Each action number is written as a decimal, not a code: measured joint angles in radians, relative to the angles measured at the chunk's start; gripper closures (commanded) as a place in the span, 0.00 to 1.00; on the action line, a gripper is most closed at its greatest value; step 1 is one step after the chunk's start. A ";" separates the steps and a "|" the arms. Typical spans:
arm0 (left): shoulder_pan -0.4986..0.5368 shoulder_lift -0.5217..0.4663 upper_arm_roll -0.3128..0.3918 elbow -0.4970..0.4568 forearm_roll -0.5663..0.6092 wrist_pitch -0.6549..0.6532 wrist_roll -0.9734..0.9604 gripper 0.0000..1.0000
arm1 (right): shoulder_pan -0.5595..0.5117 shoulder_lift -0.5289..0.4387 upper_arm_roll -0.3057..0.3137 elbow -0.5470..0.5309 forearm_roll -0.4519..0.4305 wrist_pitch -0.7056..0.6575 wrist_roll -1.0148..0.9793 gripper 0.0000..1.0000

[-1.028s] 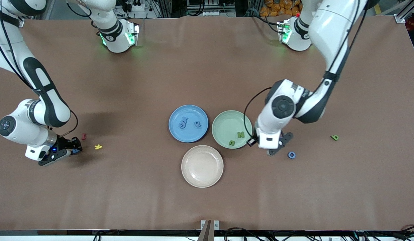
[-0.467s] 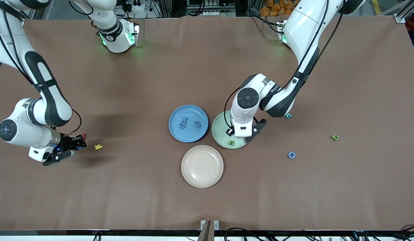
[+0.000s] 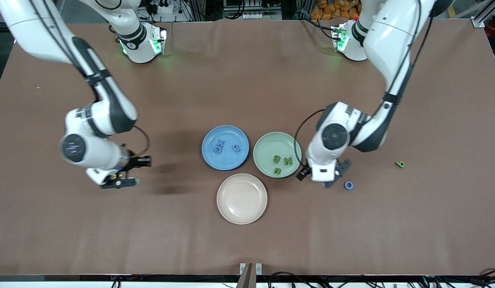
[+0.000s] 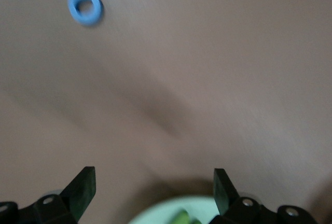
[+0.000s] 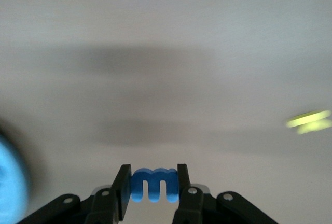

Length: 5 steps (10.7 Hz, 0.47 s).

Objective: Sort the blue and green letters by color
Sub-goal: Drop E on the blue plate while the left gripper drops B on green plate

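Two light blue letters and a third blue letter lie in the blue plate. Green letters B, N and U lie in the green plate. My right gripper is shut on a blue E-shaped letter, over bare table on the right arm's side of the blue plate. My left gripper is open and empty, just off the green plate's rim. A blue ring letter lies beside it. A green letter lies alone toward the left arm's end.
A beige plate sits nearer the front camera than the other two plates. A small yellow piece shows blurred in the right wrist view. The blue ring also shows in the left wrist view.
The left gripper went over the green plate, opened and left the green B there, then drew back beside the plate. The right gripper rose with the blue letter and moved toward the plates.
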 measured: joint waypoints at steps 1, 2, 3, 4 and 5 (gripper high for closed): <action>0.061 -0.004 -0.009 0.001 0.012 -0.018 0.074 0.00 | 0.058 0.001 0.022 -0.004 0.000 0.018 0.140 1.00; 0.131 -0.006 -0.029 0.001 0.047 -0.030 0.140 0.00 | 0.126 0.002 0.035 -0.007 -0.001 0.038 0.281 1.00; 0.208 -0.007 -0.057 0.000 0.088 -0.037 0.190 0.00 | 0.197 0.004 0.039 -0.011 -0.001 0.054 0.395 1.00; 0.285 -0.007 -0.088 -0.002 0.115 -0.042 0.244 0.00 | 0.264 0.005 0.040 -0.016 -0.001 0.074 0.489 0.99; 0.352 -0.007 -0.110 -0.004 0.128 -0.044 0.304 0.00 | 0.319 0.010 0.039 -0.019 -0.001 0.090 0.570 0.80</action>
